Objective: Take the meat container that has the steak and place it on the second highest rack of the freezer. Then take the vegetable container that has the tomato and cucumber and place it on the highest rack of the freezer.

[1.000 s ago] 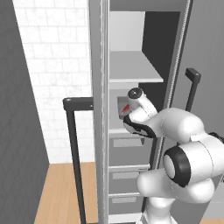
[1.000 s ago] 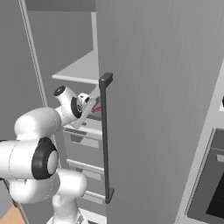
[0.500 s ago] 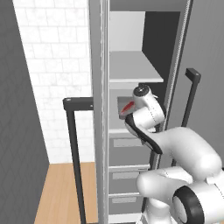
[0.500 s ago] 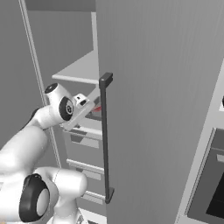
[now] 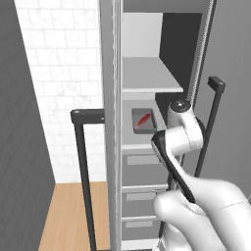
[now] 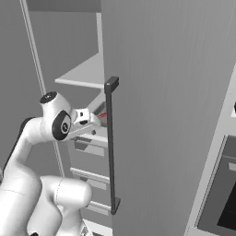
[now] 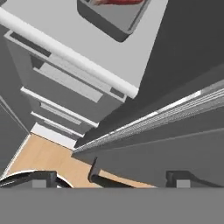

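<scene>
While my gripper (image 7: pixel 111 178) stands wide and empty outside the freezer (image 5: pixel 162 73), the meat container (image 5: pixel 144 121) sits on the second shelf down with the steak (image 5: pixel 143 119) inside. From the left base view the whole tray is plain; the hand view catches just its near corner above grey drawers (image 7: pixel 61 83)
</scene>
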